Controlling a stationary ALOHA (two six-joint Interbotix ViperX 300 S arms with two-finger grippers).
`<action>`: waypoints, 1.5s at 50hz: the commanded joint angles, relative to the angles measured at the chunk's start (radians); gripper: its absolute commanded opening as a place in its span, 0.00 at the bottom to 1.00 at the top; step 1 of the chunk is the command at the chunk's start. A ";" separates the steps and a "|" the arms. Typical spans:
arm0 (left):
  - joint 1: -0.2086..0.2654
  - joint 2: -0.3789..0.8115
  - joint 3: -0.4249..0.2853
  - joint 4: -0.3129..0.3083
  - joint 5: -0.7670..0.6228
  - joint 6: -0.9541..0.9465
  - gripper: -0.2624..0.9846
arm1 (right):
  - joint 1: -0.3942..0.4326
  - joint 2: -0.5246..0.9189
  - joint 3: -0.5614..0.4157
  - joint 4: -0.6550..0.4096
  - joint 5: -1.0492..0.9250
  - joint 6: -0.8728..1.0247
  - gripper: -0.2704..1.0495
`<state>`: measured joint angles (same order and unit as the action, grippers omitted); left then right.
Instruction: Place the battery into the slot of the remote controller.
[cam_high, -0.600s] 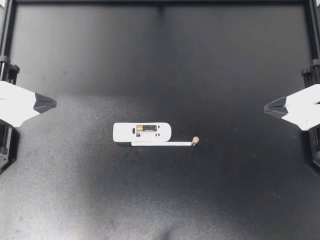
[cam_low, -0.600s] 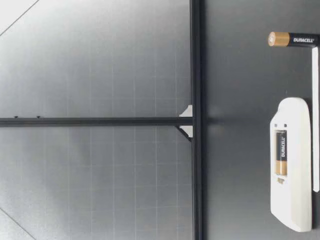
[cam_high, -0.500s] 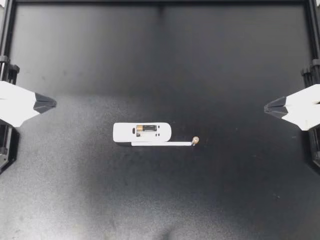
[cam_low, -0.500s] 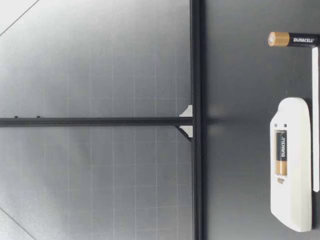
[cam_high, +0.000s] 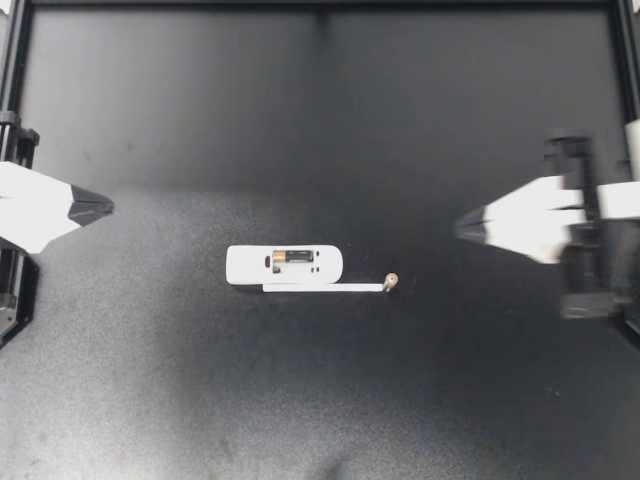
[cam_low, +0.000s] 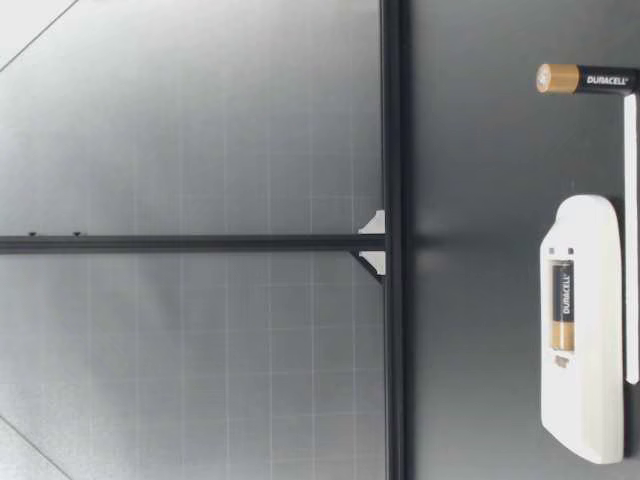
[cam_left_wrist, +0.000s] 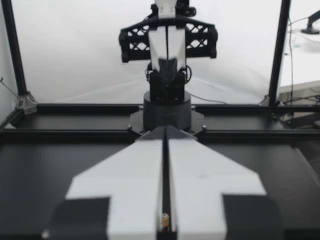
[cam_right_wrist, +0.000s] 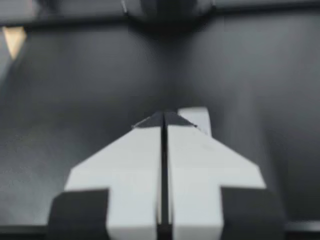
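1. Battery: upright on table, at end of cover strip, beside remote.
2. Left gripper: fingers together, at table edge.
3. Right gripper: fingers together, well apart from remote.

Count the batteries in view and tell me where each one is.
2. The slotted battery lies in the remote; the loose battery stands upright on the table, at the end of the white strip beside the remote. None other shows.

Right gripper blurred in the top view (remote controller mostly hidden behind its fingers at the wrist)
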<state>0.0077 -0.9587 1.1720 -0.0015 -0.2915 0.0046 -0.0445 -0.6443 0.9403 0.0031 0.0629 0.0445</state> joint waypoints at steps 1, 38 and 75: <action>0.003 0.014 -0.011 -0.002 -0.008 -0.002 0.07 | -0.020 0.067 -0.083 -0.002 0.106 -0.002 0.07; 0.003 0.034 -0.009 0.000 -0.008 0.000 0.07 | -0.021 0.373 -0.225 -0.009 0.344 -0.006 0.56; 0.003 0.038 -0.003 0.000 -0.008 0.000 0.07 | -0.021 0.614 -0.268 -0.012 0.380 -0.014 0.61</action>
<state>0.0092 -0.9281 1.1812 -0.0015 -0.2915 0.0046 -0.0614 -0.0291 0.6964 -0.0061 0.4510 0.0322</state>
